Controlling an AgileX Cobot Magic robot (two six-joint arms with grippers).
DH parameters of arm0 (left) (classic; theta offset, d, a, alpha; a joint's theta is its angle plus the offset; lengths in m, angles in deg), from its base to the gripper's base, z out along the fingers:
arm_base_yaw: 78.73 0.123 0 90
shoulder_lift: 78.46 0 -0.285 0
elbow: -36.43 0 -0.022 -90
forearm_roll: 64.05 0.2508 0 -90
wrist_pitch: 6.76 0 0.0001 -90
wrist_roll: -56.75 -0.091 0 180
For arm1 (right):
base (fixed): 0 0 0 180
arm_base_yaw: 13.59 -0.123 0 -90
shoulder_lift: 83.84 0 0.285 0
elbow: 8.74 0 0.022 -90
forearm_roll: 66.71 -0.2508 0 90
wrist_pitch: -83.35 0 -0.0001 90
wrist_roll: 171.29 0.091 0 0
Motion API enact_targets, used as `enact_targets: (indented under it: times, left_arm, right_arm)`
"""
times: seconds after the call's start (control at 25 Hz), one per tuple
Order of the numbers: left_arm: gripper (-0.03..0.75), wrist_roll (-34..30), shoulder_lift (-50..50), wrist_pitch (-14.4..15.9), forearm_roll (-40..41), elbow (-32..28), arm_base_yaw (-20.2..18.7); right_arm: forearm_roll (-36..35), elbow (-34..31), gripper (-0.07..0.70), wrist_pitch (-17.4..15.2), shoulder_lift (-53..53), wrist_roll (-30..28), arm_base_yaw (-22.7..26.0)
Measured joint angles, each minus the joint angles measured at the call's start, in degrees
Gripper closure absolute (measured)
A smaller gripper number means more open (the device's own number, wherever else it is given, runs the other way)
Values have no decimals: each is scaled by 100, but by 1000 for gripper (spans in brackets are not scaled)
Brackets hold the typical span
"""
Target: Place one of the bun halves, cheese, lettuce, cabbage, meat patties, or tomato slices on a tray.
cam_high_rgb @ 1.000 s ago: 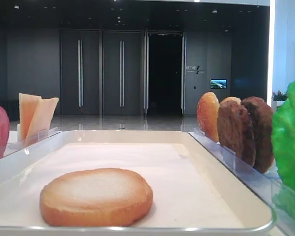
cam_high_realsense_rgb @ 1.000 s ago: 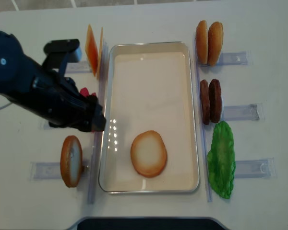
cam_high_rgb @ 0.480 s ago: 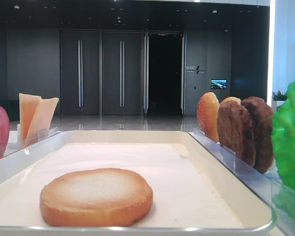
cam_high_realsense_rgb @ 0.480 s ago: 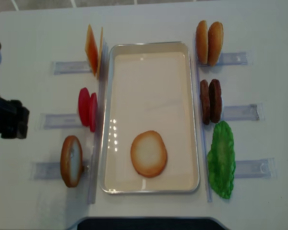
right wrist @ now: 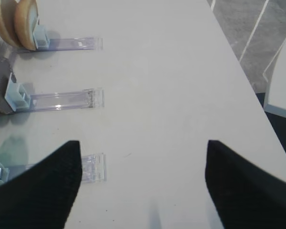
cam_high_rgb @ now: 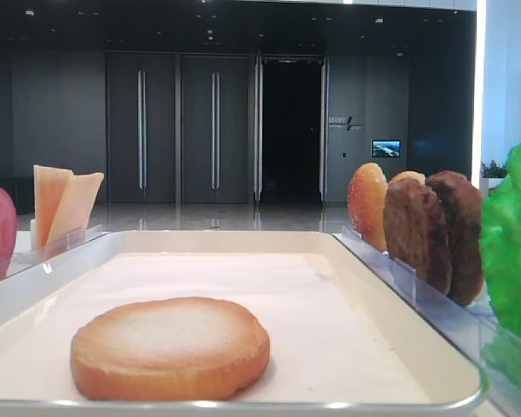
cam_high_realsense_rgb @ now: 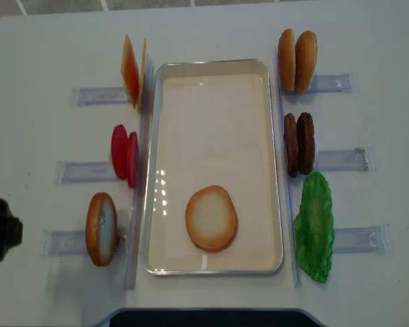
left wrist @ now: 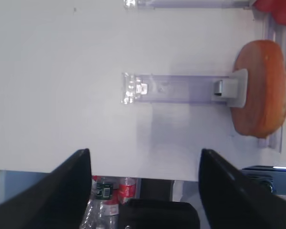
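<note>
Arm (cam_high_realsense_rgb: 0, 230) gone — bun (cam_high_realsense_rgb: 211, 219) on tray (cam_high_realsense_rgb: 211, 67)

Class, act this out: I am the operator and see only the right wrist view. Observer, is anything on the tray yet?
Observer: Yes, one bun half lies flat on the tray, pale face up.
Operator: Where is the left gripper?
Observer: The left gripper is open and empty over the table, beside a rack holding a second bun half upright.
Operator: What stands left of the tray?
Observer: Cheese and tomato slices, upright.
</note>
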Motion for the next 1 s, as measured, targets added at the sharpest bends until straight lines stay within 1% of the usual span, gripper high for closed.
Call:
enact_targets:
  times: [0.12, 0.28, 0.48, 0.64, 0.76, 1.0]
  left_arm:
    - [189, 0, 787, -131, -131, -496, 0]
    - [197, -152, 1826, -259, -155, -950, 0]
    - [197, -378, 3077, -507, -284, -1093, 0]
    - [197, -666, 3989, -588, -481, -1162, 0]
    - [197, -717, 4310, -588, -515, -1162, 0]
    - [197, -735, 4317, -588, -540, -1162, 0]
  right_arm:
    - [0, 0, 90, 0, 0, 0, 0]
    - [0, 0, 90, 0, 0, 0, 0]
    - [0, 0, 90, 0, 0, 0, 0]
    - [0, 0, 90, 0, 0, 0, 0]
    - [0, 0, 90, 0, 0, 0, 0]
    - [0, 0, 90, 0, 0, 0, 0]
